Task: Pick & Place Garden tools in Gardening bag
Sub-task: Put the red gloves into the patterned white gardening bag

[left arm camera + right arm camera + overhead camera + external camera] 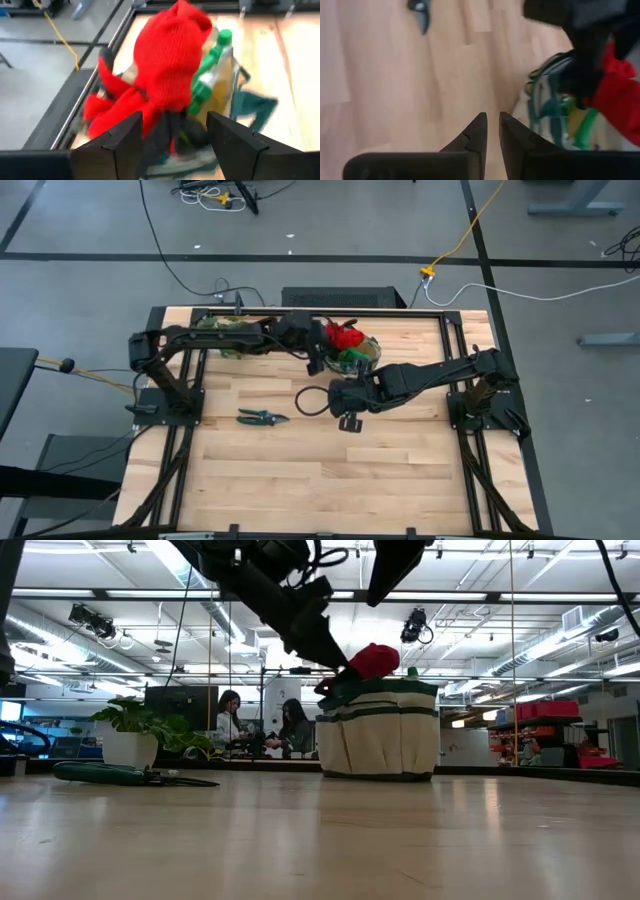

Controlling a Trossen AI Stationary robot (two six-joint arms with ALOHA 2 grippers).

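Observation:
The gardening bag (380, 735) stands upright on its base at the table's far middle. The red gloves (170, 65) lie heaped on its rim, and the green spray bottle (210, 70) sticks up inside it. My left gripper (172, 140) is open, slanting down just short of the gloves on the bag's left side (315, 360). My right gripper (491, 130) is shut and empty above the table, on the near side of the bag (347, 415). The dark-handled pruning shears (262, 417) lie flat on the table, left of centre. The hand rake is not in view.
A leafy green plant in a white pot stands at the far left under my left arm. Black frame rails (330, 310) run along the table's edges. Bare wood (330, 480) lies across the near half of the table. People sit in the room beyond (260, 725).

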